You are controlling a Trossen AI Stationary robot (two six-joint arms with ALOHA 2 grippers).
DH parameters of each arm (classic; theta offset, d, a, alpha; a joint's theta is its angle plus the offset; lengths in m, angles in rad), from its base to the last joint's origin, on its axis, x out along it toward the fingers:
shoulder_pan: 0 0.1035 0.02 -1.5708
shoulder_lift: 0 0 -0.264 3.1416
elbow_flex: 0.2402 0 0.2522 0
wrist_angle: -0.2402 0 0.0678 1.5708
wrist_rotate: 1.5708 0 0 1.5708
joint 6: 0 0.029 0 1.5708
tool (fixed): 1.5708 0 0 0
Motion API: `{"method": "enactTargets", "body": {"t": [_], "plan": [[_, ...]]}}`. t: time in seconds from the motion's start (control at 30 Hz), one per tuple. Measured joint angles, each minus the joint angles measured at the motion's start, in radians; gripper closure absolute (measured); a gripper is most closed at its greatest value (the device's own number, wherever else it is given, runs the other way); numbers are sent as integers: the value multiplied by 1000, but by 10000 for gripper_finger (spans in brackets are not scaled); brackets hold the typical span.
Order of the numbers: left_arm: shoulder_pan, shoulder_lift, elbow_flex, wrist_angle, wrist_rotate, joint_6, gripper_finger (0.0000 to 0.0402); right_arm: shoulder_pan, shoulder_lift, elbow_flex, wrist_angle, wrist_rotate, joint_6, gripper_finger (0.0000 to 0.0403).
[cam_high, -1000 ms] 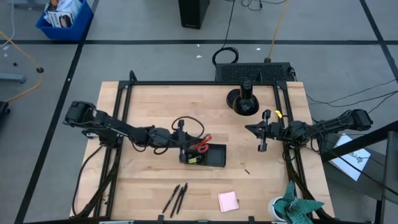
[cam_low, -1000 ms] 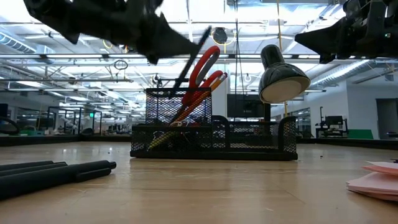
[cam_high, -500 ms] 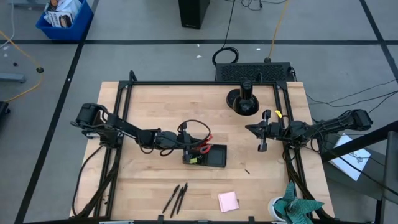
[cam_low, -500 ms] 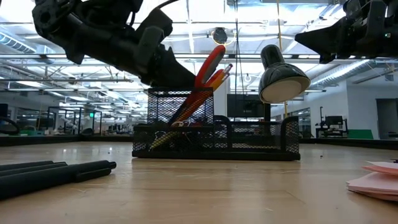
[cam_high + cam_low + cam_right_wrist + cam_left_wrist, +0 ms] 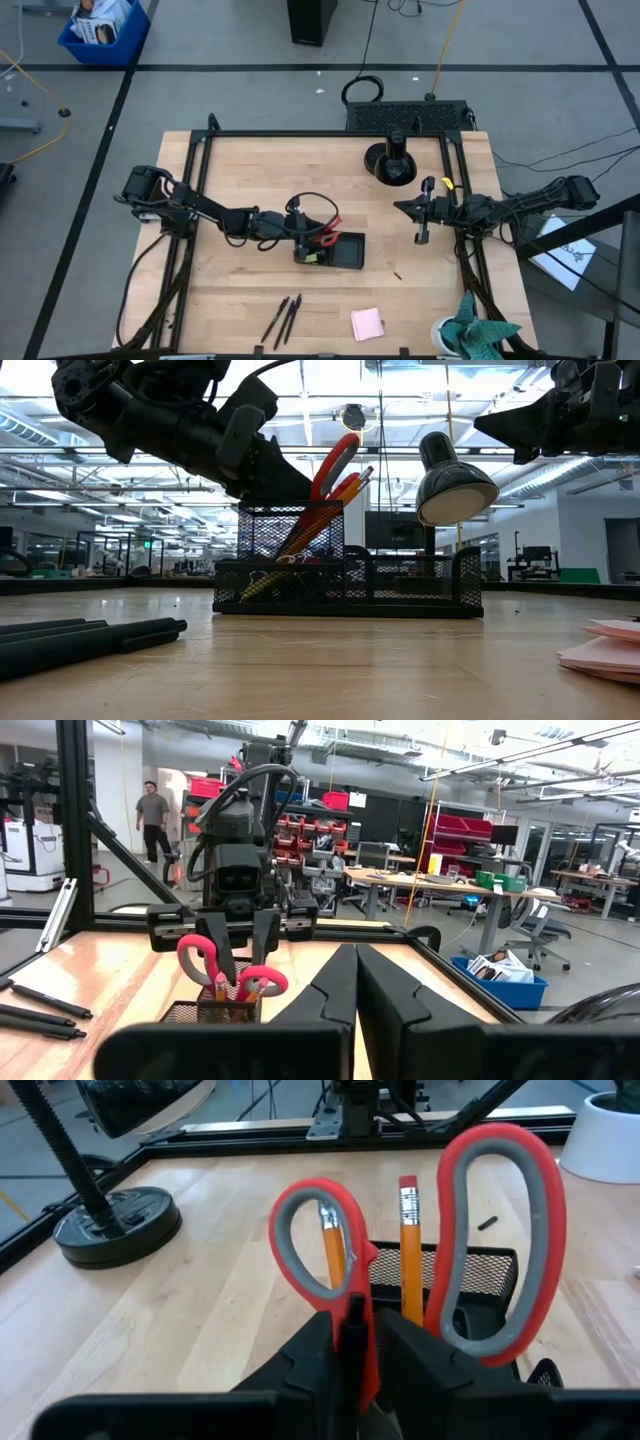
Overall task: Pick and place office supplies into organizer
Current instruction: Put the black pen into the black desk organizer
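Left hand (image 5: 352, 1350) sits directly over the taller mesh compartment of the organizer (image 5: 338, 252), its two dark fingers (image 5: 305, 1355) flanking a black pen beside the red-handled scissors (image 5: 440, 1270), whose loops stand upright. The fingers look parted just enough to sit on either side of the black pen, but whether they press on it or have let it go cannot be told from these views. The scissors rest blade-down in the compartment beside two orange pencils (image 5: 409, 1245), and the step in hand appears to be the release of the pen into the organizer, at the very end of a placement. On the surface (image 5: 230, 180) near its front edge lie the dark pens (image 5: 283, 319), side by side, with the pink sticky-note pad (image 5: 367, 323) just to their right, and a small dark clip (image 5: 397, 275) lies apart, to the right of the organizer. The right hand (image 5: 421, 222) hangs over the right side of the surface, fingers pressed together and holding nothing, near the round black stand (image 5: 391, 160). If the pen is indeed free, the next move likely calls for a straight lift clear of the loops, so that neither finger hooks a handle and drags the scissors back out, and then a reach toward the pens at the front.
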Motion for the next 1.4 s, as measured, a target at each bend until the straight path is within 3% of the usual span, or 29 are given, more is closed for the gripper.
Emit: {"method": "enactTargets", "body": {"t": [0.23,0.43,0.57,0.7,0.83,1.0,1.2,1.4], "plan": [[0,-18,0,-12,0,7,300,0,0,0,0,0,0,403],[-28,-163,1,-136,-77,34,299,0,0,0,7,0,0,403],[-90,-303,26,-398,-195,-79,298,0,0,0,5,-1,1,403],[-224,-359,132,-830,-344,-328,298,0,0,0,-1,-1,0,403],[-373,-315,239,-1171,-362,-725,298,0,1,0,-7,-1,1,403],[-496,-183,336,-1252,-255,-1105,298,0,6,0,-18,-1,0,403],[-566,34,497,-1284,-35,-1236,323,0,12,0,5,0,0,403],[-579,172,657,-1367,-11,-1286,349,0,12,0,22,-1,0,403]]}}
